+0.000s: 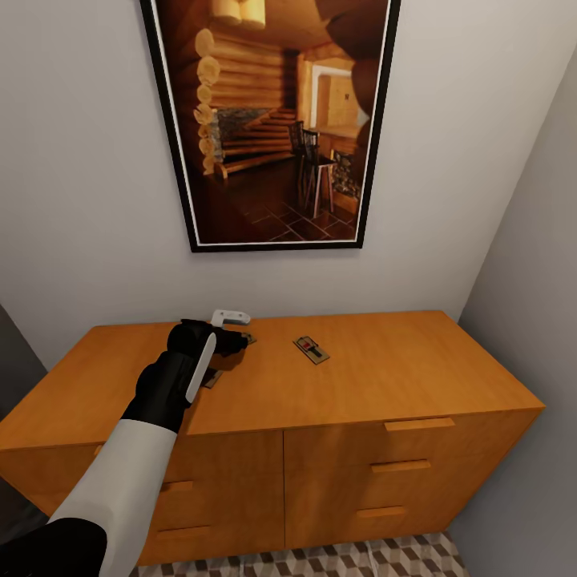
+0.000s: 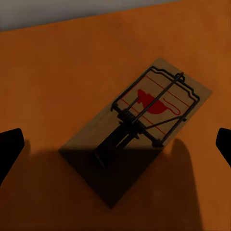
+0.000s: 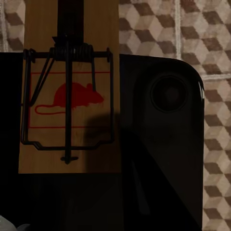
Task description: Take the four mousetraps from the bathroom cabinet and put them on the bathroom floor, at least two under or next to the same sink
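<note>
The orange-brown cabinet stands against the wall. One mousetrap lies free on its top. My left gripper hovers open over a second mousetrap, its dark fingertips standing apart on either side of it. The corner of a third mousetrap peeks from under my left wrist. In the right wrist view a mousetrap with a red mouse print hangs close to the camera above the tiled bathroom floor; the right gripper seems shut on it, its fingers hidden. The sink is out of view.
A large framed picture hangs on the wall above the cabinet. A grey wall closes in on the right. Patterned floor tiles run along the cabinet's foot. A black rounded body sits behind the held trap.
</note>
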Controlling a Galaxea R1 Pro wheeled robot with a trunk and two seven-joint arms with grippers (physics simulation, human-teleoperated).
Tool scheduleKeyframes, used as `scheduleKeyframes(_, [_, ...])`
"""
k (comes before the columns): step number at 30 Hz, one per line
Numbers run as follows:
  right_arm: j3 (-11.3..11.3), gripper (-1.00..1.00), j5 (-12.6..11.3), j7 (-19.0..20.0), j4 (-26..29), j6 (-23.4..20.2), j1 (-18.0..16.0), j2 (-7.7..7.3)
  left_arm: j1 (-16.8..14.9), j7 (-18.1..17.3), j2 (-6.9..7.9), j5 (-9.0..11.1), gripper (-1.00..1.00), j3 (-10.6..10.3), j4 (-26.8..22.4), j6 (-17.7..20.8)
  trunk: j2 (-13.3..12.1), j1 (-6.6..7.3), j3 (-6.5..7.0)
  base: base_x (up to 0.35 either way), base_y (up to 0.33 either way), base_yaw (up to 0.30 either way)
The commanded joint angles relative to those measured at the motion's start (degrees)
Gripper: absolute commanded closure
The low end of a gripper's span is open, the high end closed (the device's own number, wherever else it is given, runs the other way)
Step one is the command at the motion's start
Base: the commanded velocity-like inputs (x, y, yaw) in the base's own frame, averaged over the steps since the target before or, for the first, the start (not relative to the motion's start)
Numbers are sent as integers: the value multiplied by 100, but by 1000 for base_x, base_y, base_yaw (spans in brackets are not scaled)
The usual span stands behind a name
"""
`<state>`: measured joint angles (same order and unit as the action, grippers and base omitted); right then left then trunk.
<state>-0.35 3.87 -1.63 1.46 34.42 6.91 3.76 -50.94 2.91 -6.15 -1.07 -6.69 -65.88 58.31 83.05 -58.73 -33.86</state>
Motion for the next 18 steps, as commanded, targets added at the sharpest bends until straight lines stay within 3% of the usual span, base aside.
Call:
scheduleKeyframes(1, [-8, 100, 23, 4, 11, 5, 4, 1, -3, 17, 0, -7, -100, -7, -4, 23, 3, 0, -4, 0, 0, 0])
scheduleKeyframes(18, [-9, 100, 22, -4, 4, 3, 4, 10, -3, 17, 0, -7, -100, -102, 104, 23, 3, 0, -4, 23, 0, 0])
